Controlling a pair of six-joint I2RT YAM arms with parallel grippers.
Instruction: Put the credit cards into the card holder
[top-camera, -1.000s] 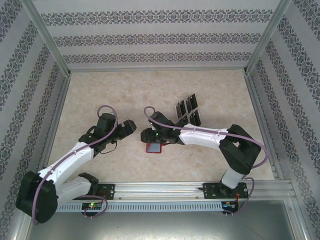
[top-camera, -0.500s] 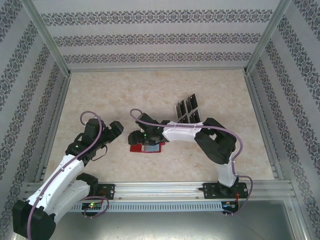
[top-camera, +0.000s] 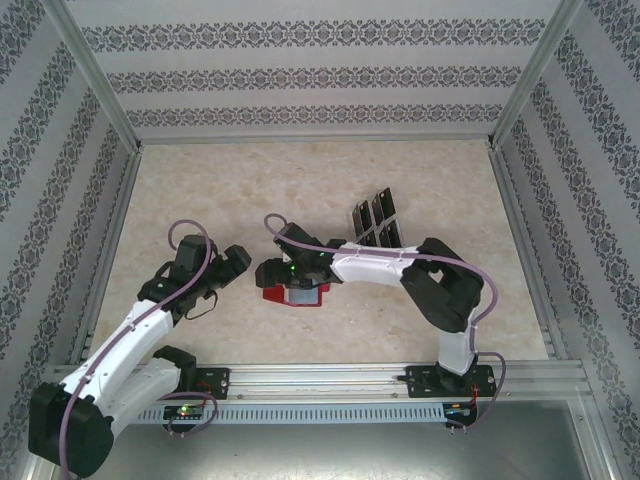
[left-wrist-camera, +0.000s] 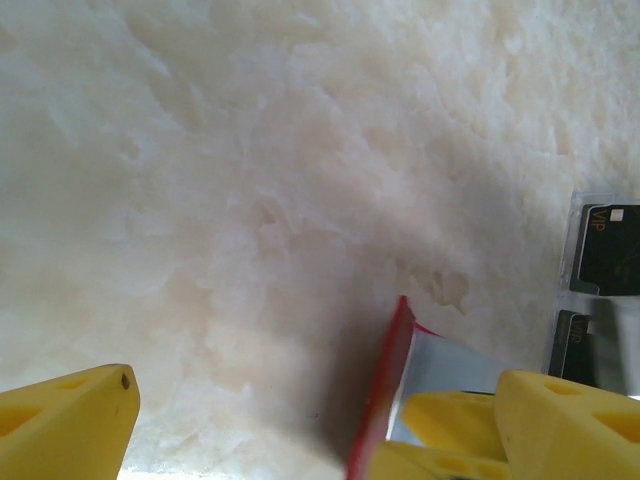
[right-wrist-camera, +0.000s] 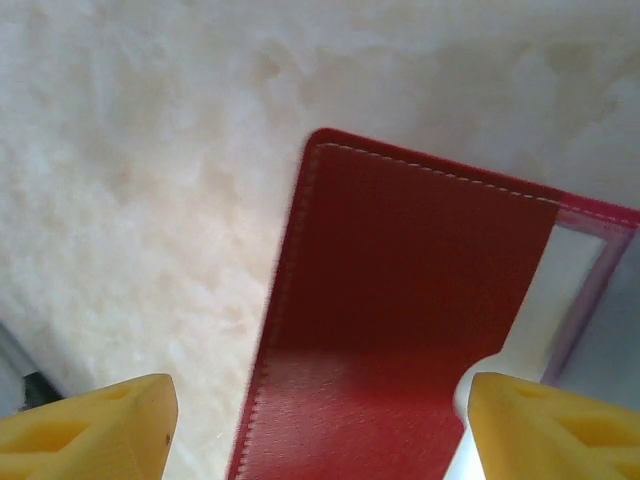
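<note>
The card holder (top-camera: 293, 296) rests unfolded on the tabletop (top-camera: 200, 190). The right gripper (right-wrist-camera: 322, 390) hangs directly above the card holder, fingers spread wide and gripping nothing. The left gripper (left-wrist-camera: 318, 388) sits just left of the card holder, open and empty. The credit cards (top-camera: 377, 222) stand behind and to the right of the card holder, apart from it.

Card holder (top-camera: 270, 296) opened out to the left; right gripper (top-camera: 276, 277) followed, fingers spread; left gripper (top-camera: 240, 262) retreated left.
</note>
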